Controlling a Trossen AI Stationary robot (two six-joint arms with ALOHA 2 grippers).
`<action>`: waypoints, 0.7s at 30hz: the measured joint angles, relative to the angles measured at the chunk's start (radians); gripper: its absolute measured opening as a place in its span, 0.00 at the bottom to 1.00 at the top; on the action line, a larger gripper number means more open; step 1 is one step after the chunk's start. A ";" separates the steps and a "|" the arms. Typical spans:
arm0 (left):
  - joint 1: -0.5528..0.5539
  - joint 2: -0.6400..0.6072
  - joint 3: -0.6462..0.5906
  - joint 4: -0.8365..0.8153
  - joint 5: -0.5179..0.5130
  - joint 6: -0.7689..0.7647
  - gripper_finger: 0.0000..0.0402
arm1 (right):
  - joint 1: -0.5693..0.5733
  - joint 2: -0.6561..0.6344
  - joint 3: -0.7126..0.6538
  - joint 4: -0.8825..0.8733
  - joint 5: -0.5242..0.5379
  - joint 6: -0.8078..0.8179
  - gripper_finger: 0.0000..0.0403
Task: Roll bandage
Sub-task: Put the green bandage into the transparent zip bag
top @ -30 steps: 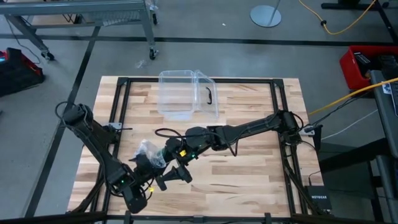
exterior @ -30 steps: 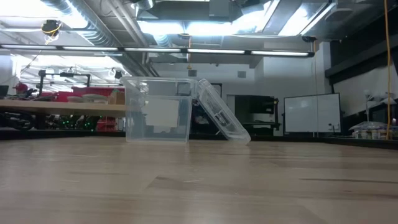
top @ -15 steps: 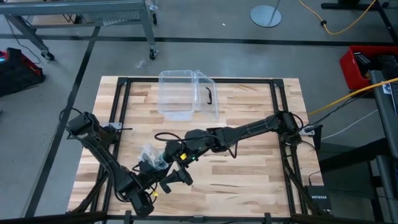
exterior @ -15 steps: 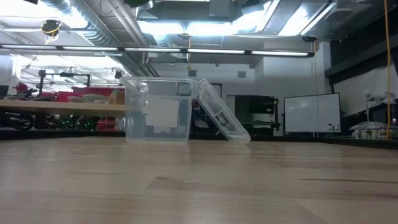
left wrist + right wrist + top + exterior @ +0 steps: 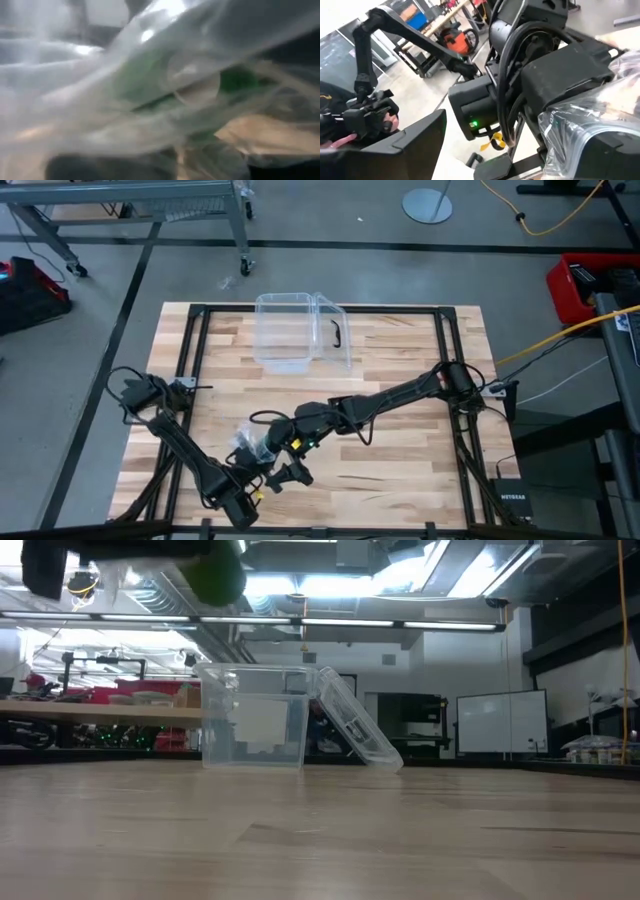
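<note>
The only readable text is the white word "NETGEAR", printed on the small black flat box (image 5: 510, 499) beside the table. No other label or number is legible.

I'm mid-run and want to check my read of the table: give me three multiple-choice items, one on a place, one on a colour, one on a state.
1. Where does the clear plastic box stand?
A. far side of the table, away from both claws
B. near edge, under the arms
C. on the floor

2. What colour is the bandage seen through the clear wrapper?
A. white
B. green
C. red

3. How is the left claw?
A. wide open
B. out of the high view
C. shut on the wrapper

Answers: 1 A, the high view shows the box at the far edge. 2 B, green shows through the plastic in the left wrist view. 3 C, wrapper fills its wrist view at its tips.
</note>
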 joint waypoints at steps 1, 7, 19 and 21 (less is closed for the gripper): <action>0.004 0.015 0.000 -0.011 0.000 -0.013 0.00 | 0.000 0.000 -0.010 -0.001 0.000 0.000 0.84; 0.025 0.104 0.000 -0.034 0.005 -0.149 0.00 | 0.001 0.014 -0.078 0.006 0.038 -0.002 0.84; 0.030 0.256 -0.001 -0.016 0.008 -0.527 0.00 | 0.002 0.017 -0.199 0.012 0.165 -0.081 0.84; 0.039 0.265 -0.001 0.022 0.014 -0.535 0.00 | 0.002 0.017 -0.213 0.008 0.191 -0.099 0.84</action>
